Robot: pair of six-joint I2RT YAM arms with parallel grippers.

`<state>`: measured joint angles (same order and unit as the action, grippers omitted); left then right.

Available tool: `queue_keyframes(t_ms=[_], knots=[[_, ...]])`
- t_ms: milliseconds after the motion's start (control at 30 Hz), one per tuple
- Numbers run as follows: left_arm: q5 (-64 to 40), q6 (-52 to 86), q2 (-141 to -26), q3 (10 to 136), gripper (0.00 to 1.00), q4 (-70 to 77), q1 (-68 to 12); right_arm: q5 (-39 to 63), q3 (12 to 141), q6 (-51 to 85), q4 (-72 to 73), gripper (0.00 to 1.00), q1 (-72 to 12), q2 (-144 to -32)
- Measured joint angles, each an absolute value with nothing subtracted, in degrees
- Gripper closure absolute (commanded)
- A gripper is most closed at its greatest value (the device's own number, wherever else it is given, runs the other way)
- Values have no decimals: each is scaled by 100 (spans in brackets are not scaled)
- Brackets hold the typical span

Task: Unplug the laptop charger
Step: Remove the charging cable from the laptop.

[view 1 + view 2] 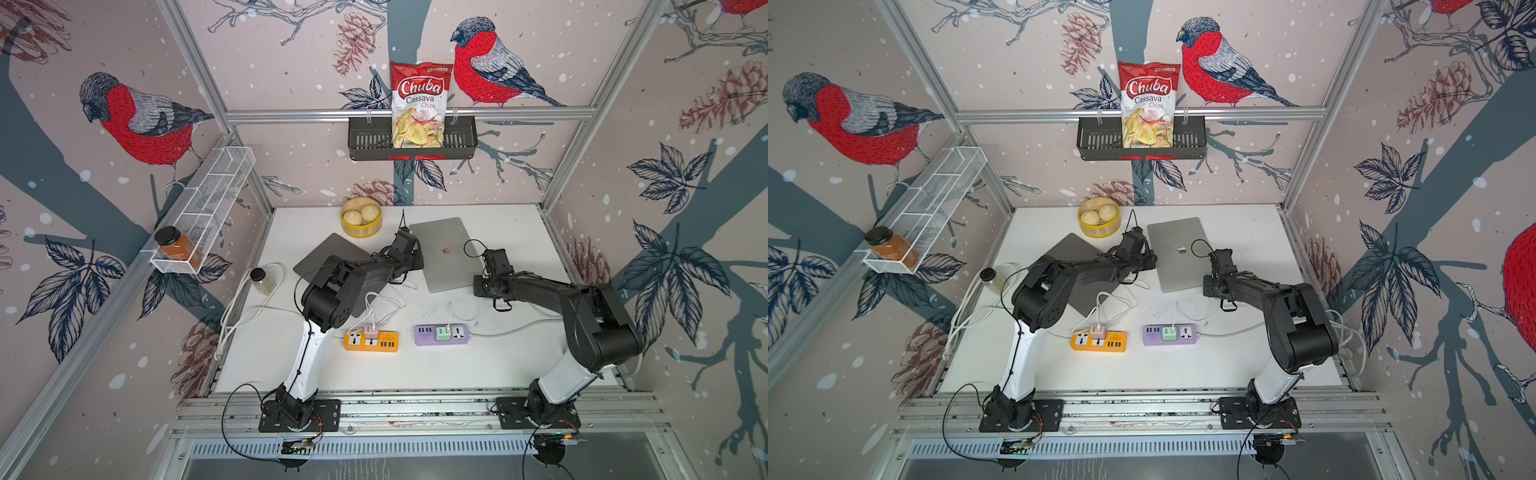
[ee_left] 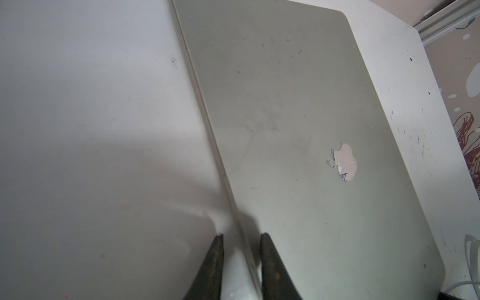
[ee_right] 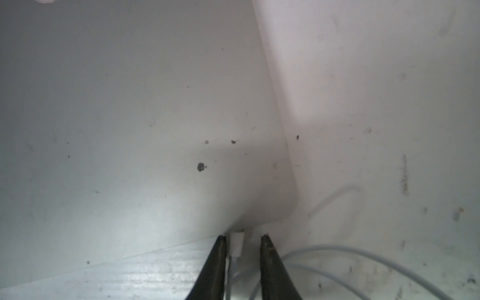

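Charger plug [image 3: 237,242], white, sits in the silver laptop's [image 1: 446,257] edge by its near right corner, on the table's [image 1: 457,365] far half, right of centre. Right gripper [image 3: 243,236] straddles it, jaws apart, a gap on one side. Left gripper [image 2: 242,234] is part open astride the laptop's left edge.

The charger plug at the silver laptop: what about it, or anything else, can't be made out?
- Charger plug: blurred in the right wrist view, its depth in the silver laptop unclear; the right arm covers it in both top views.
- Left fingers: the laptop's edge between them is blurred in the left wrist view.
- Jar contents: too small in both top views.
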<state>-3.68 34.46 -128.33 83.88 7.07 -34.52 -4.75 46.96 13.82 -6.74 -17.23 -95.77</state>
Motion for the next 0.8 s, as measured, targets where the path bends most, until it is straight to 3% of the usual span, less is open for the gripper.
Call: queue_keyframes(t_ms=[333,800], knots=[[-364,3444,-12829,8381,74,707,-3452,-318,4703,1380,-589,91,-1645,-9631],[-360,3441,-12827,8381,73,703,-3452,-281,4703,1380,-609,100,-1636,-9605]])
